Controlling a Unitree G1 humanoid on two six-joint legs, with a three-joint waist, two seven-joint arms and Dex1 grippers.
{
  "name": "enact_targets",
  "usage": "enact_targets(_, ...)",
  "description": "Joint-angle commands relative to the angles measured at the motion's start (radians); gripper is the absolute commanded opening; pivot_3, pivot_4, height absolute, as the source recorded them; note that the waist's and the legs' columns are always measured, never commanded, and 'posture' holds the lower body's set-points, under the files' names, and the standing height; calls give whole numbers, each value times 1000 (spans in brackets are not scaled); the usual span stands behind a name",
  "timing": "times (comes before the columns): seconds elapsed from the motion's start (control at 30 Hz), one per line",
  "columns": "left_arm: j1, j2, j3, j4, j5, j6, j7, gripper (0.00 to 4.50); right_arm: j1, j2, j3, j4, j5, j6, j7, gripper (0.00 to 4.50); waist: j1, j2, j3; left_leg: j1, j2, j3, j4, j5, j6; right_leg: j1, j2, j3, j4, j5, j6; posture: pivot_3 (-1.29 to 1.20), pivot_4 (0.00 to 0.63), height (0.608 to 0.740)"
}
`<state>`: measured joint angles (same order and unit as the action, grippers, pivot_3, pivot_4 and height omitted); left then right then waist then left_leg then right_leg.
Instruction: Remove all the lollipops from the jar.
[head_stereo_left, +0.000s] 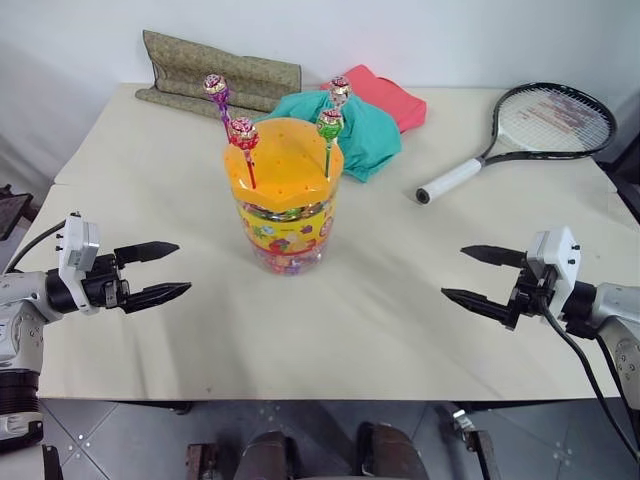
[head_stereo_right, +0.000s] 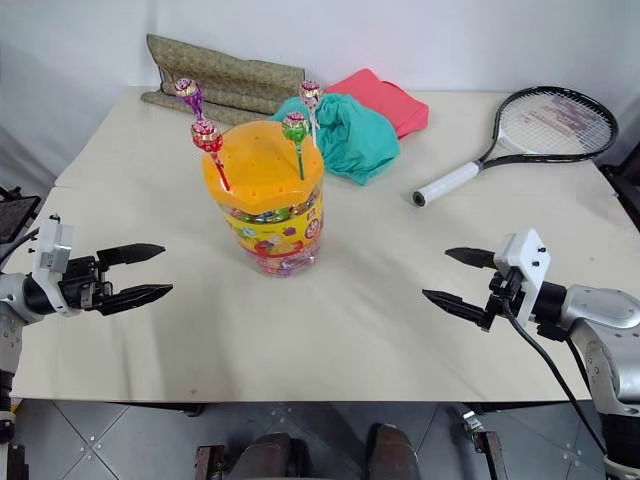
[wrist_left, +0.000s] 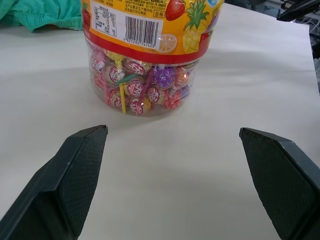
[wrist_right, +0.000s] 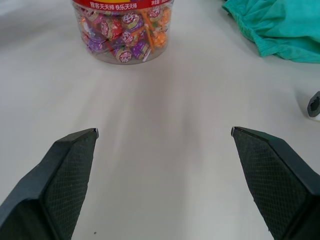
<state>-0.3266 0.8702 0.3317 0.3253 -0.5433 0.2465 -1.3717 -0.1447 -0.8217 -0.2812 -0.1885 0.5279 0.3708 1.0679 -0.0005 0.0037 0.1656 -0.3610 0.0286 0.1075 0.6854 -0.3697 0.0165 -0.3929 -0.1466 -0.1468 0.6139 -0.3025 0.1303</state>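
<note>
Clear plastic jar (head_stereo_left: 284, 215) with domed orange lid is placed at frame centre on the white table (head_stereo_left: 380, 320); four wrapped lollipops (head_stereo_left: 243, 133) are stuck upright in it. Left gripper (head_stereo_left: 160, 272) and right gripper (head_stereo_left: 478, 277), lower corners, are spread wide, empty.

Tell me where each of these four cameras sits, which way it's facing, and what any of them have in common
Left eye view: on the head, looking forward and down at the table, the jar and both open grippers.
Right eye view: beside it, same scene, left gripper and right gripper included.
Left wrist view: on the left wrist, looking along its fingers at the jar's base.
Right wrist view: on the right wrist, along its fingers, toward the jar and teal cloth.
Shared: the jar is in all four.
</note>
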Motion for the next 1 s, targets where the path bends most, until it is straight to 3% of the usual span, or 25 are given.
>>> enact_targets(0.03, 3, 15, 11, -31, -11, 7, -5, 4500, -19, -2, -8, -6, 1, -23, -4, 4470, -1, 0, 0, 0, 0, 0, 0, 0, 0, 0, 0, 0, 0, 0, 0, 0, 150, 740)
enact_targets(0.43, 26, 48, 63, -143, -29, 92, 71, 4500, -67, -9, -2, 1, 26, -9, 24, 4470, -1, 0, 0, 0, 0, 0, 0, 0, 0, 0, 0, 0, 0, 0, 0, 0, 150, 740)
enact_targets(0.7, 64, 80, 153, -241, -86, 134, 81, 4500, -87, -32, -36, -60, 128, 49, 77, 4470, 0, -1, 0, 0, 0, -2, 0, 0, 0, 0, 0, 0, 0, 0, 0, 0, 150, 740)
enact_targets(1.0, 101, 66, 171, -278, -99, 135, 98, 4500, -105, -25, -7, -38, 112, 32, 99, 4470, -1, -1, 1, 0, 0, -2, 0, 0, 0, 0, 0, 0, 0, 0, 0, 0, 150, 740)
